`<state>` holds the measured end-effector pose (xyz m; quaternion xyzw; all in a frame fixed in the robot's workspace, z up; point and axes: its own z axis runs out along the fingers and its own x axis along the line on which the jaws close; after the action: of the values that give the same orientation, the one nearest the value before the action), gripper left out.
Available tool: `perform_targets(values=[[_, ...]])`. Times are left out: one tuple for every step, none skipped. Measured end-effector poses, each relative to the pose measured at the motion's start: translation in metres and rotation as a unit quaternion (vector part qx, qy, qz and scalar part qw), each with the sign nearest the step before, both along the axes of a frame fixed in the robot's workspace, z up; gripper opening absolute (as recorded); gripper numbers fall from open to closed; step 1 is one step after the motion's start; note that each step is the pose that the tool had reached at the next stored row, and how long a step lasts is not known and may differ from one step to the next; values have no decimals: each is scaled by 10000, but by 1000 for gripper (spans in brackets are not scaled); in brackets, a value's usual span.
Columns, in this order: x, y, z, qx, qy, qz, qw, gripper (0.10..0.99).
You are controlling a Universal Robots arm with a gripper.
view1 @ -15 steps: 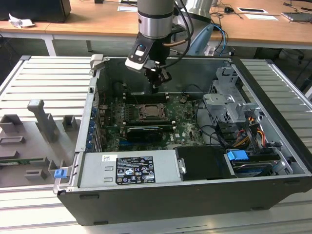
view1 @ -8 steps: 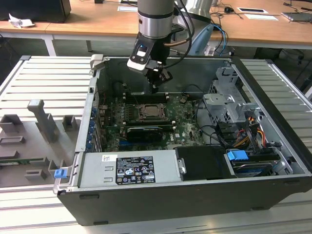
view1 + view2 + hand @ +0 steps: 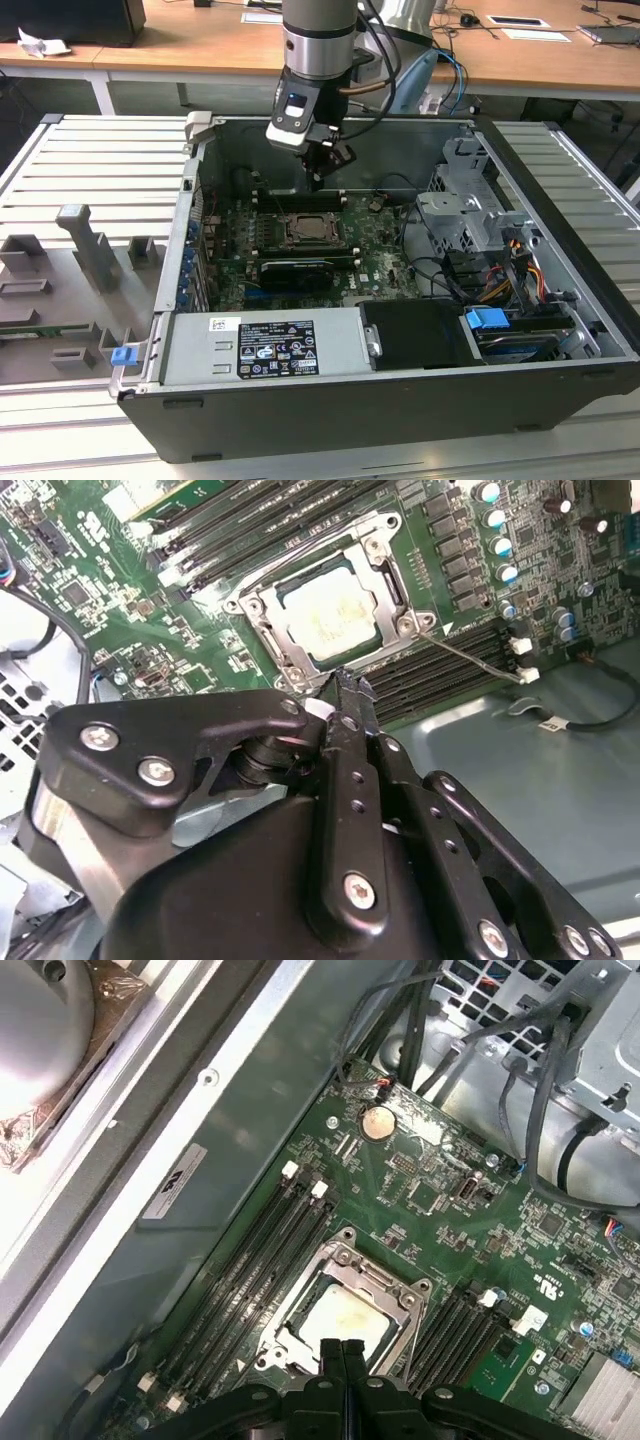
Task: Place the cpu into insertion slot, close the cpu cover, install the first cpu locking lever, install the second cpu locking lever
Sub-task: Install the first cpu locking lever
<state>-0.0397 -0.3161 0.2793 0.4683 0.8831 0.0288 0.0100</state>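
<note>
Wooden desks back the open computer case. The cpu sits framed by the cpu cover; the gripper, clenched on nothing, hovers just above. Descending off-line, it could slip off the thin locking lever.

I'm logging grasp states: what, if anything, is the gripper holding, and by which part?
Nothing: the gripper is shut with nothing between its fingers, and the cpu lies under the closed cpu cover.
</note>
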Motion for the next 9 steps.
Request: perform_targets(values=[[0,0,0,0,0,56,10000,106],[0,0,0,0,0,89,10000,106],[0,0,0,0,0,119,9999,106],[0,0,0,0,0,156,9999,106],[0,0,0,0,0,188,9998,106],[0,0,0,0,0,216,9998,106],[0,0,0,0,0,247,9997,106],[0,0,0,0,0,293,9996,106],[0,0,0,0,0,353,9994,106]])
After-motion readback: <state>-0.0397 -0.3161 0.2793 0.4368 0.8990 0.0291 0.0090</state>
